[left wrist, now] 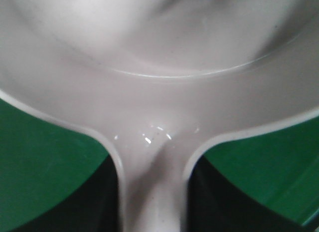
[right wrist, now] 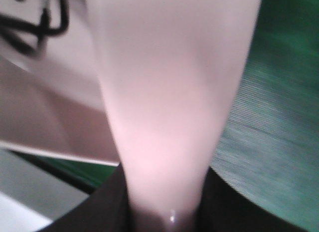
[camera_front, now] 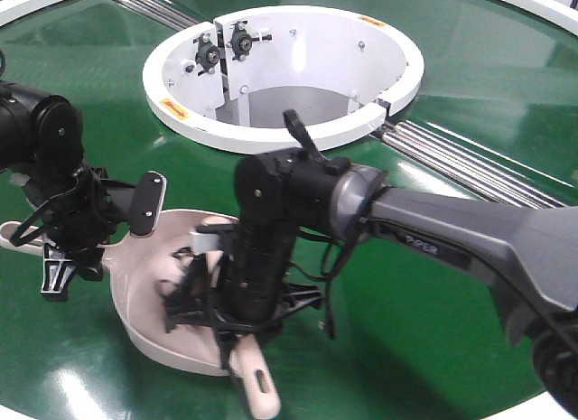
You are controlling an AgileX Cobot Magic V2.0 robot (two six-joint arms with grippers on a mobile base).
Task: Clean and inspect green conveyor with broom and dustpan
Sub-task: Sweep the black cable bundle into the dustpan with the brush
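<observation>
The green conveyor (camera_front: 99,113) fills the exterior view. The beige-pink dustpan (camera_front: 144,325) lies flat on it at the front left. My left gripper (camera_front: 68,257) is shut on the dustpan's handle; in the left wrist view the handle (left wrist: 152,192) runs between the black fingers (left wrist: 97,207) up into the pan. My right gripper (camera_front: 237,325) is shut on the broom (camera_front: 256,381), whose hang-hole end sticks out toward the front. A black cable-like loop shows against the pan. The right wrist view shows the blurred pink broom (right wrist: 169,107) close up.
The white circular hub opening (camera_front: 397,77) stands behind the arms. Chrome roller strips (camera_front: 470,167) run from it to the right, more at the back left (camera_front: 153,6). The conveyor's white outer edge (camera_front: 506,411) is at the front right.
</observation>
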